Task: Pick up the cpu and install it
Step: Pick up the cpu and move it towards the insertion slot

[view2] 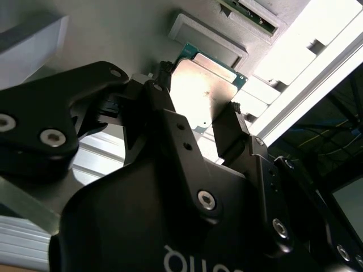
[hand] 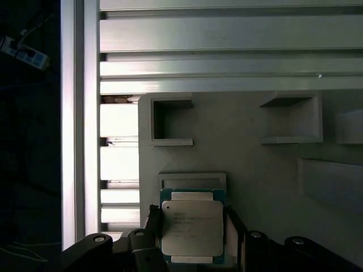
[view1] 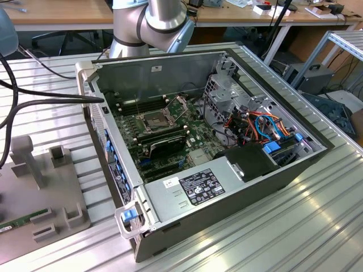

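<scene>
Gripper (view2: 198, 95) pinches the cpu (view2: 211, 85) — edgewise; grey tray (hand: 255, 170) behind.

**Cpu clasped over the grey plate**

A small, thin, square cpu (hand: 191, 226) with a dull silver-grey metal face and a green rim sits flat between the black fingers (view2: 229, 133) of the gripper (view2: 199, 96). The fingers press on two opposite edges. It hangs over a grey plate (hand: 255, 170), just beside a shallow rectangular recess (hand: 193, 180).
</scene>
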